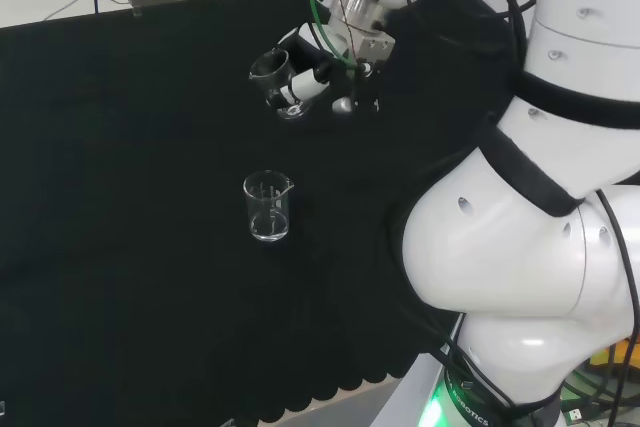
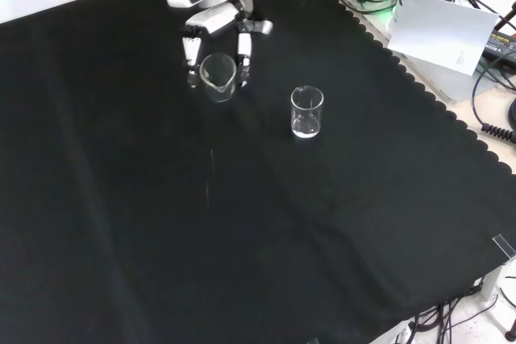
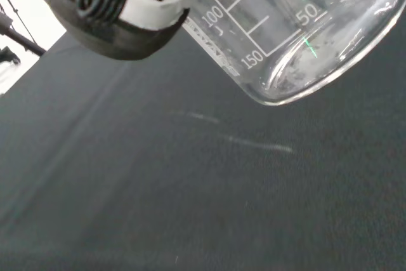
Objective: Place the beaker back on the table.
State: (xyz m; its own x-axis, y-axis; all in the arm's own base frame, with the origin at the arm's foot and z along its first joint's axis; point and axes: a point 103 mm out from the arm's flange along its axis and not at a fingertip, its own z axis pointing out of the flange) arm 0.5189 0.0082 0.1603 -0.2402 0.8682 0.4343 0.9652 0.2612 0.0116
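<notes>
Black cloth (image 2: pixel 242 223) spans bench. Spare beaker (image 2: pixel 307 112) stands beside my fingers (image 2: pixel 243 58), apart. My hand (image 1: pixel 318 72) grasps held beaker (image 2: pixel 218 76), tilted, above cloth. Step: carrying. Next: level it, lower, let go.

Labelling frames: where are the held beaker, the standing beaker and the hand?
held beaker (image 2: pixel 218 76), front view, glass wall.
standing beaker (image 1: pixel 268 209), head view, glass wall.
hand (image 2: pixel 211 18), front view, palm.

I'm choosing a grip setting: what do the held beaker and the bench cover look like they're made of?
The held beaker looks like clear glass, possibly plastic: see-through, glossy highlights, printed white graduations. The bench cover looks like matte black cloth: no shine, faint creases, scalloped edge. The fingers are curled round the beaker.
</notes>
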